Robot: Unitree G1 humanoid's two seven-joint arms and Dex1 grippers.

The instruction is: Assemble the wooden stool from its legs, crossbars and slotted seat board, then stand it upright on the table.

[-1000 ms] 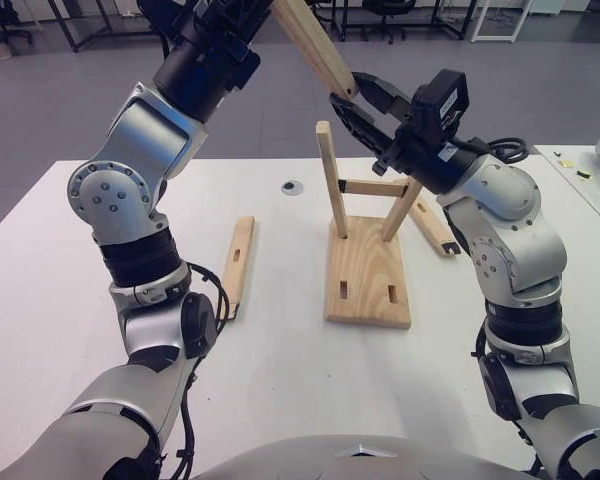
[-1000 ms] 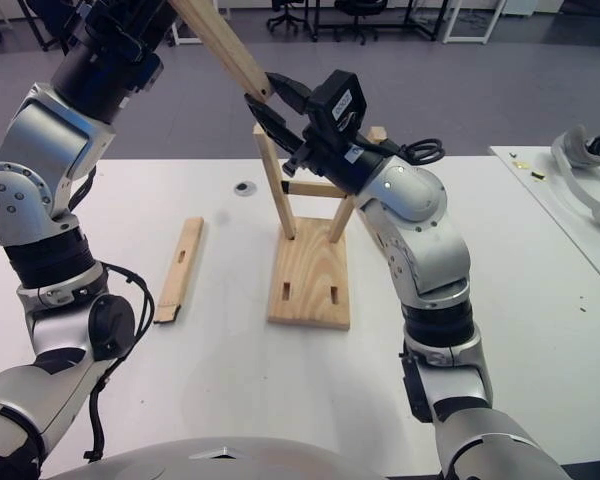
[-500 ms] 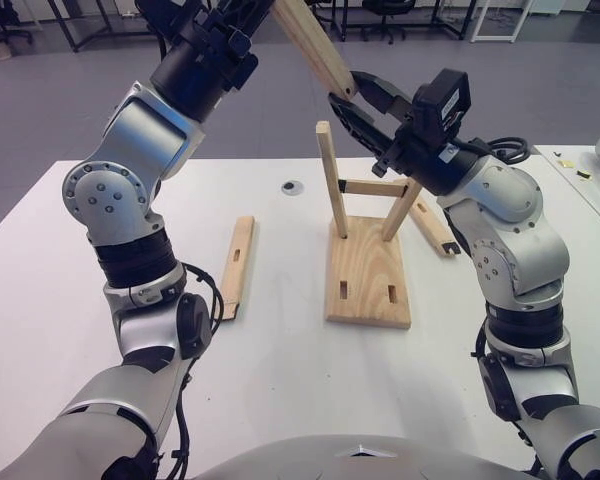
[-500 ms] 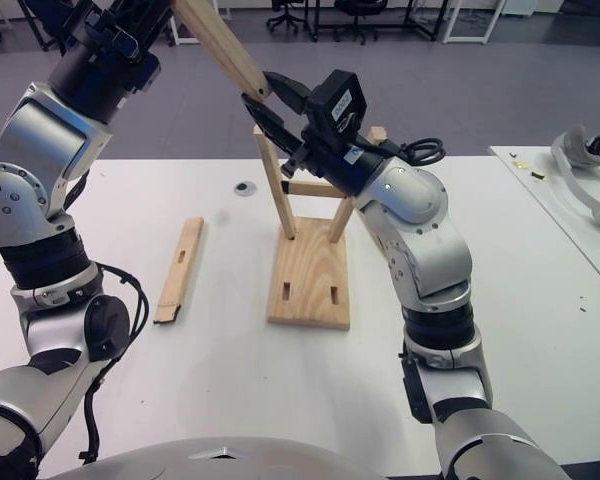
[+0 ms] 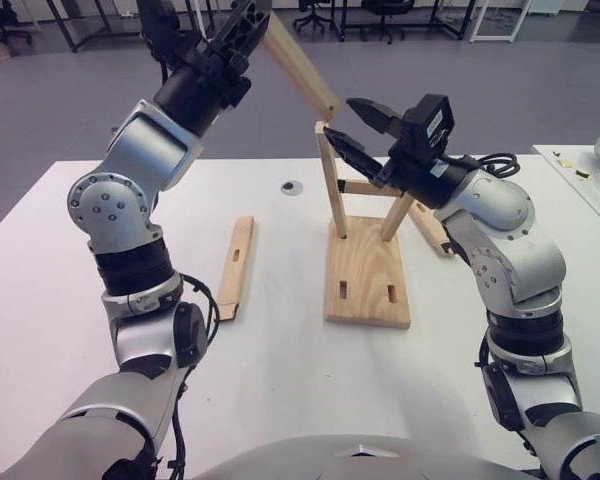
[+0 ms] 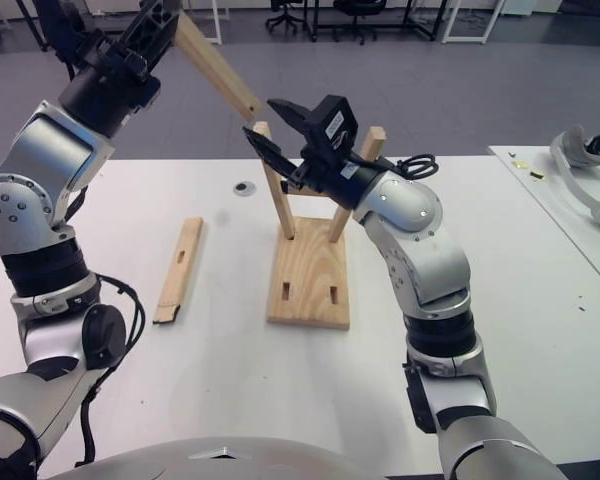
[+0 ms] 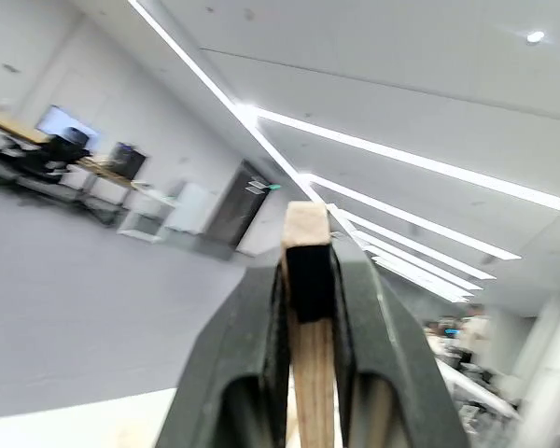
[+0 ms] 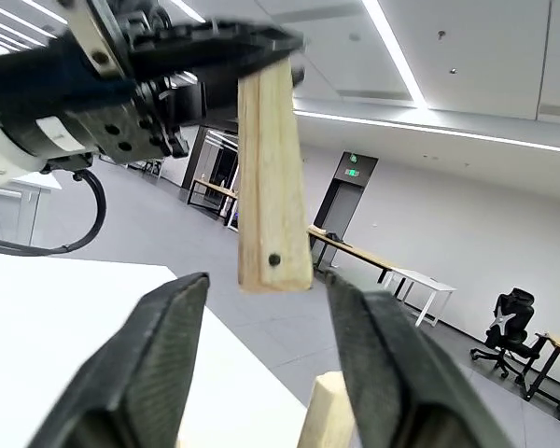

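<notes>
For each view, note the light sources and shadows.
Left wrist view: bright ceiling strips behind the left gripper, shut on the wooden crossbar. Right wrist view: similar strips above the open right gripper. Left eye view: even light, faint shadows along the seat board.

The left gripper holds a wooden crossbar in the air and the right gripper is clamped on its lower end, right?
No. The left gripper holds the wooden crossbar in the air, but the right gripper is open at its lower end, not clamped; the right wrist view shows it.
</notes>
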